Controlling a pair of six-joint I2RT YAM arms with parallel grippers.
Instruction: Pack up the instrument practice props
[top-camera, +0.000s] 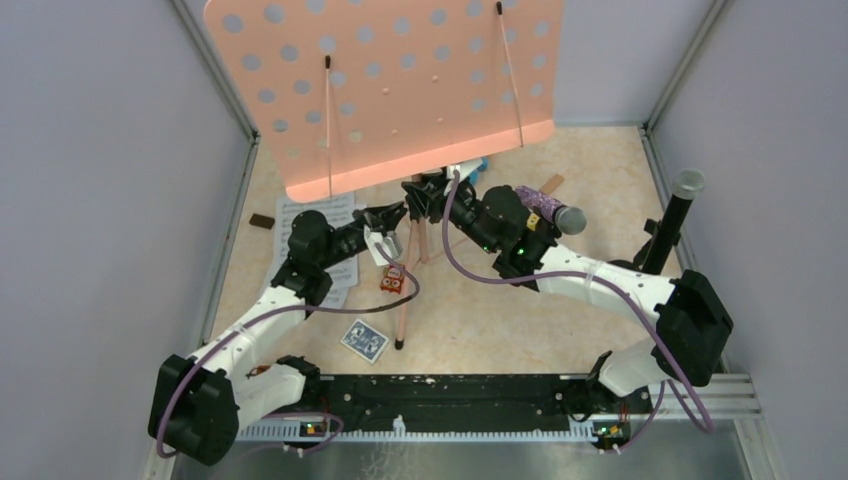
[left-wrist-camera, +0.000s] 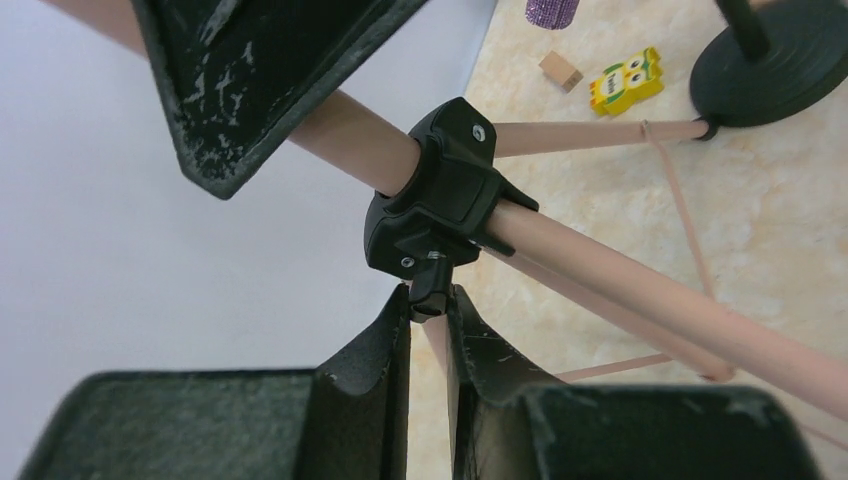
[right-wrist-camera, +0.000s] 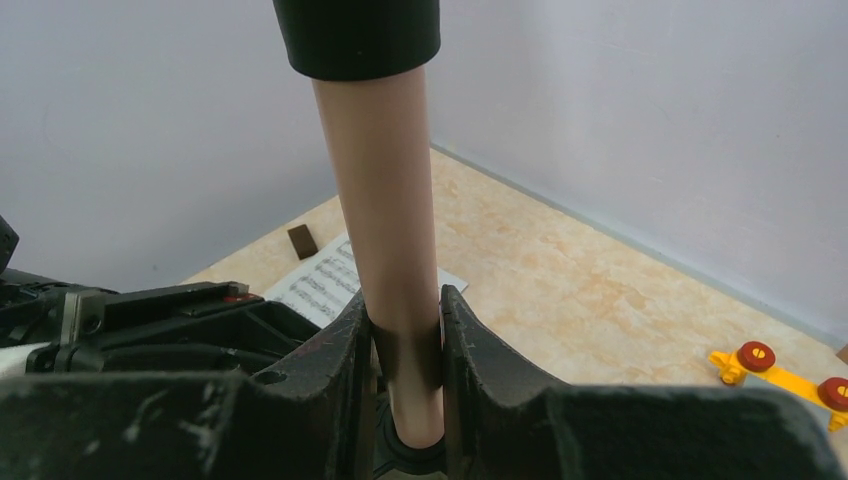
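The salmon-pink perforated music rack (top-camera: 400, 80) stands upright on its pole and tripod legs (top-camera: 403, 310). My right gripper (top-camera: 432, 192) is shut on the pink pole (right-wrist-camera: 385, 200) just above the black hub, seen in the right wrist view (right-wrist-camera: 402, 335). My left gripper (left-wrist-camera: 430, 300) is shut on the small black knob under the hub (left-wrist-camera: 440, 195). White sheet-music pages (top-camera: 325, 250) lie under my left arm. A purple-glitter microphone (top-camera: 545, 208) lies behind my right arm. A black grey-headed microphone (top-camera: 680, 205) stands upright at the right. A black round holder base (left-wrist-camera: 790, 55) stands by a tripod leg.
A blue card pack (top-camera: 363, 340) and a small orange toy (top-camera: 392, 280) lie near the front leg. A brown block (top-camera: 262, 221) lies at the left wall. An owl toy (left-wrist-camera: 625, 80), a wooden block (left-wrist-camera: 560, 70) and a yellow wheeled toy (right-wrist-camera: 780, 370) lie on the floor.
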